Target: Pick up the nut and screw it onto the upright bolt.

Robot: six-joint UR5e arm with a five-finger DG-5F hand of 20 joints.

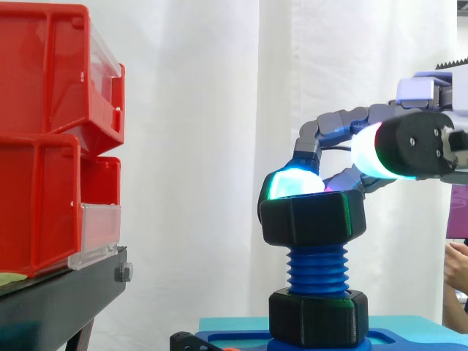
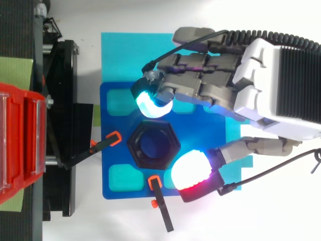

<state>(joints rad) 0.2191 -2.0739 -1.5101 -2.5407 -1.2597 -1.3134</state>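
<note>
On top of the bolt (image 1: 317, 269), nut (image 1: 313, 219) free of the hand's pinch

At the middle of the blue plate (image 2: 113, 155) the bolt stands upright, with the nut on its top threads. Your hand (image 2: 220, 90) reaches in over the plate's right edge, open by the nut: cyan pad (image 2: 149, 104) behind its rim, red-edged white pad (image 2: 190, 169) clear above it. Turn about the bolt's vertical axis.

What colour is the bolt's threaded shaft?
Blue bolt shaft; the side view shows it best, below the black nut.
</note>
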